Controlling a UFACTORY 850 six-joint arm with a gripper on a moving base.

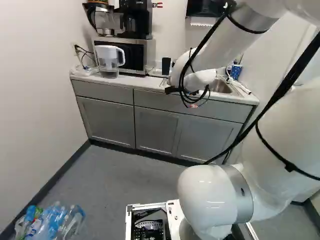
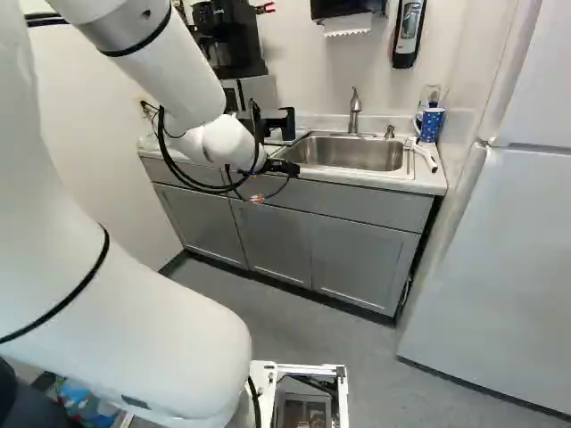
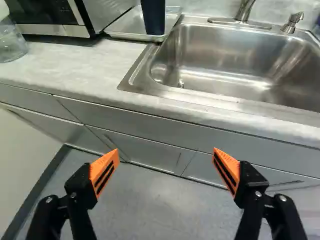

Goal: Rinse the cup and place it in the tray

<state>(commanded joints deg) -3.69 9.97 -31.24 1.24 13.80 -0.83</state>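
Note:
The gripper (image 2: pixel 284 167) hangs in front of the counter's edge, left of the sink in the right base view. In the wrist view the gripper (image 3: pixel 165 150) stands wide open, orange pads far apart, nothing between them. Ahead of it a dark blue cup (image 3: pixel 153 16) stands in a shallow, shiny tray (image 3: pixel 131 36), beyond the counter's front strip; the cup's top is cut off. The same dark cup (image 1: pixel 166 66) shows beside the microwave in the left base view. A blue patterned mug (image 2: pixel 430 124) stands right of the sink.
The steel sink (image 3: pixel 220 65) has a faucet (image 2: pixel 355 109) behind it. Cabinets (image 1: pixel 155 130) run below the counter. A microwave (image 1: pixel 132 55) and a white-lidded pitcher (image 1: pixel 108 60) stand left. A refrigerator (image 2: pixel 500 267) is at the right; bottles (image 1: pixel 52 222) lie near the base.

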